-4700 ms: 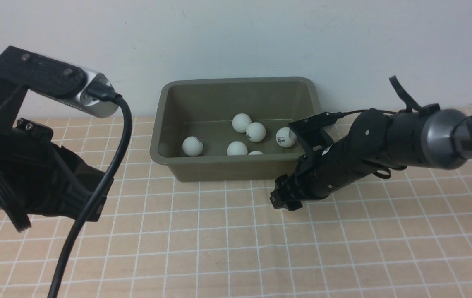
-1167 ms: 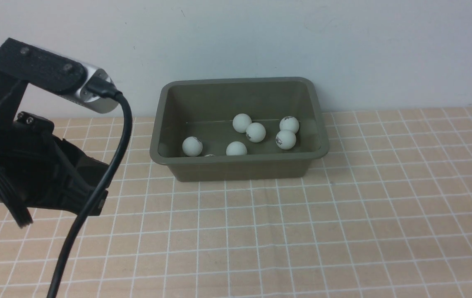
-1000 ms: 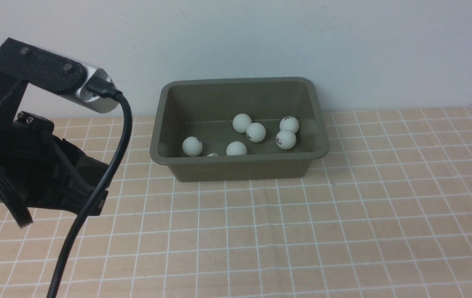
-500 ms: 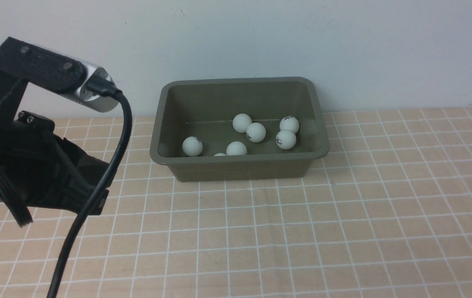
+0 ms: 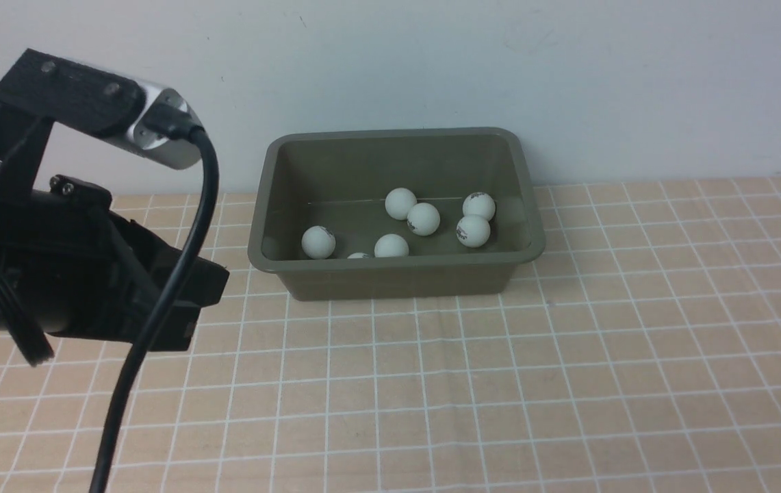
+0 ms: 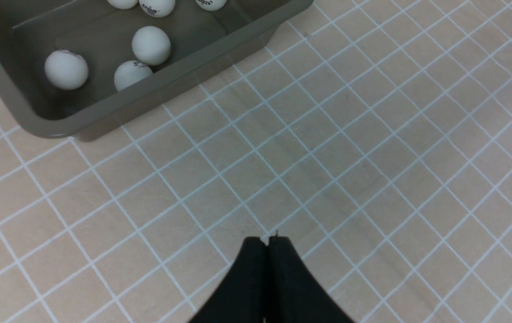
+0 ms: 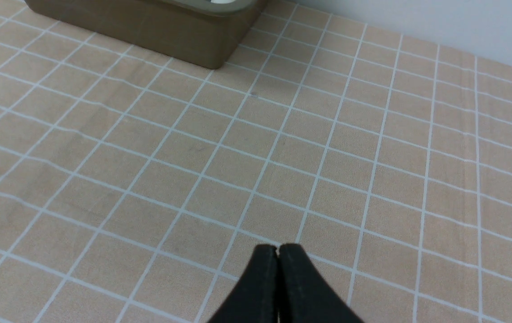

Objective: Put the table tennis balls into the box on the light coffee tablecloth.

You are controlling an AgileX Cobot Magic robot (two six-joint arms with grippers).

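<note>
Between my two closed tips nothing is held: my left claw [image 6: 268, 242] is pinched fully together above bare cloth, and my right claw [image 7: 278, 249] is pinched together and empty too, likewise over bare squares. From the left wrist camera, the box [image 6: 27, 117] sits toward 11 o'clock of my left tips, near but apart from them. From the right wrist camera, its corner lies off toward 11 o'clock, well apart.

In the front view the box [image 5: 390, 263] stands at about 12 o'clock on the tabletop, against the wall, on the light coffee tablecloth [image 5: 568, 356]. Inside it lie the table tennis balls [image 5: 424, 218]: six show clearly, and a seventh peeks just over the near rim at about 7 o'clock of the box floor. I see no ball left out on the cloth in any view.

So I judge the loading done, and the step in hand is simply clearing away. To do it well I should keep both claws shut, lift before moving sideways so I do not drag the cloth, and keep my left arm [image 5: 89, 287] off the box rim, since a nudge could send the light balls rolling.
</note>
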